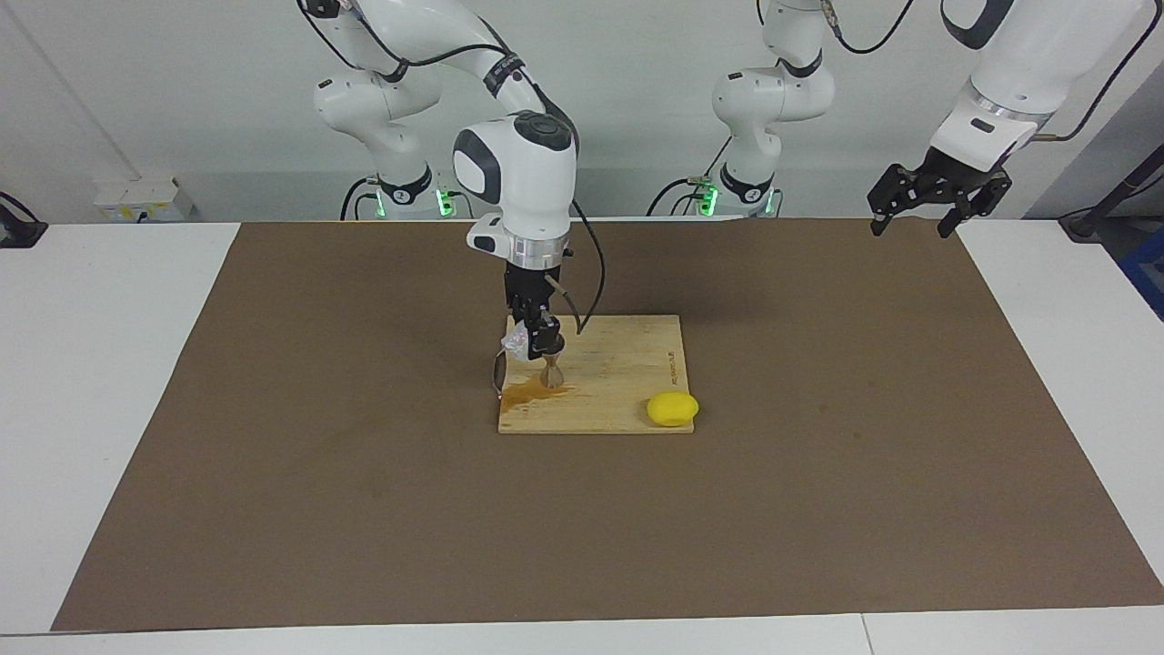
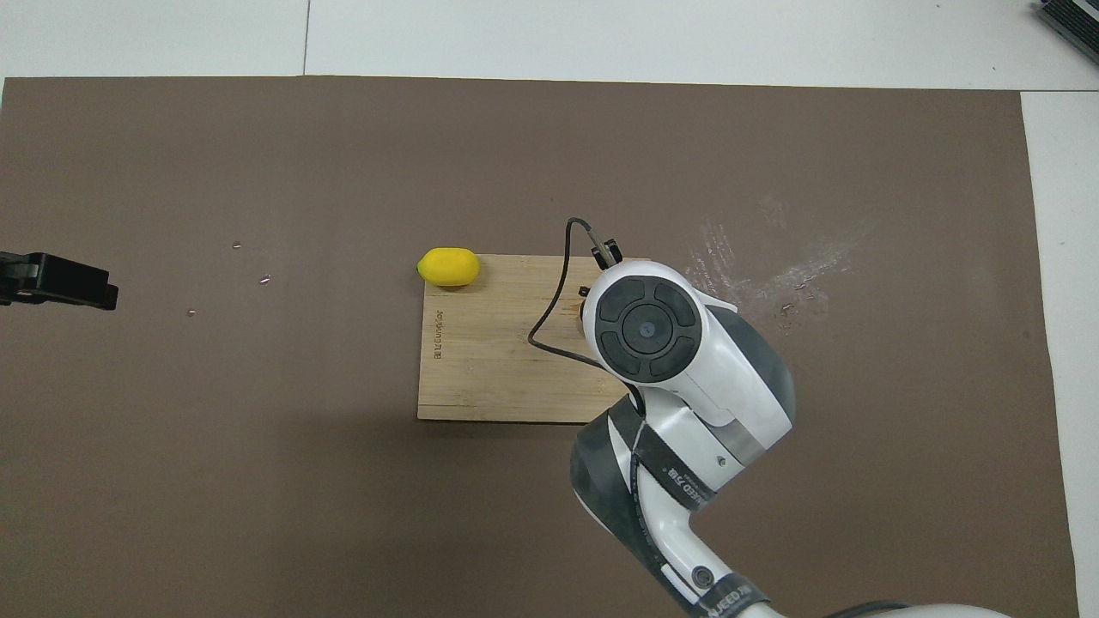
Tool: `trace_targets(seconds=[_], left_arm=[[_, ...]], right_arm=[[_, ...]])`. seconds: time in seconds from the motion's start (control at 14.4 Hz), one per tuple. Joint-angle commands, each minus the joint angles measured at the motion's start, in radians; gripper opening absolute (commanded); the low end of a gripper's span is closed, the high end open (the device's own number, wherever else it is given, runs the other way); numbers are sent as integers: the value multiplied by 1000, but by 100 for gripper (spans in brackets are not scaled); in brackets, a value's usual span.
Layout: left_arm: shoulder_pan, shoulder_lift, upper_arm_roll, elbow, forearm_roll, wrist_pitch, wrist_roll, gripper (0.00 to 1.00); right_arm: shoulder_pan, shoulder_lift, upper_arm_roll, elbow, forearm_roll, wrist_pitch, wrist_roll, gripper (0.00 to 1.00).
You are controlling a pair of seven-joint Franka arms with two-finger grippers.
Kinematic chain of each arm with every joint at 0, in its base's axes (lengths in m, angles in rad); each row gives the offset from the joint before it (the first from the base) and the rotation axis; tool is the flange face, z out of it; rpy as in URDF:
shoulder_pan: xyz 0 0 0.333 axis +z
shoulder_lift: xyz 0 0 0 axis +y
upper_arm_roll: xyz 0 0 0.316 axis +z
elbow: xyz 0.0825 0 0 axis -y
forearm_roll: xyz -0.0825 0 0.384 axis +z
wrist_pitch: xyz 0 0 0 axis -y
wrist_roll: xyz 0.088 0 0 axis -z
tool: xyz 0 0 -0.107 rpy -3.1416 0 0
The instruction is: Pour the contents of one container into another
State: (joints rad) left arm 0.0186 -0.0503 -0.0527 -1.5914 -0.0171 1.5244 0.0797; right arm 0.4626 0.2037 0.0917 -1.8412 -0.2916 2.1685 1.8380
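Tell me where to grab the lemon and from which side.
Grip the lemon across its short middle, from straight above. It lies on its side at the corner of the board with open space above it, and its rounded ends would probably slip.

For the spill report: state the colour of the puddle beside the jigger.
Amber-brown puddle; facing view shows it best.

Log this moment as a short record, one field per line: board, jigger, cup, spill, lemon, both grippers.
board: wooden board on the brown mat
jigger: metal jigger upright on the board
cup: clear cup tilted, in the right gripper
spill: brown puddle at the jigger's base
lemon: lemon on the board's corner
left gripper: left gripper waits raised, jaws open
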Motion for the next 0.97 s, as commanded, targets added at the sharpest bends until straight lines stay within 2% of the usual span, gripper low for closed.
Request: trace_targets(seconds=[0.0,0.14,0.35,0.9], left_arm=[[-23,-6,7,-5,-10,-13,6,100],[-26,-6,5,-5,-10,-15,6,100],[-19,-6,5,-5,-12,-13,6,100],[-20,-8,7,-7,-12,-17,6,100]], right_arm=[[-8,-18,2,-7,-12,-6,23,0],[-13,-15,2,-6,2,-6,23,0],[-50,-14,0,20,136,-4,20,0],[-87,-6,-1,20,356,13,17,0]])
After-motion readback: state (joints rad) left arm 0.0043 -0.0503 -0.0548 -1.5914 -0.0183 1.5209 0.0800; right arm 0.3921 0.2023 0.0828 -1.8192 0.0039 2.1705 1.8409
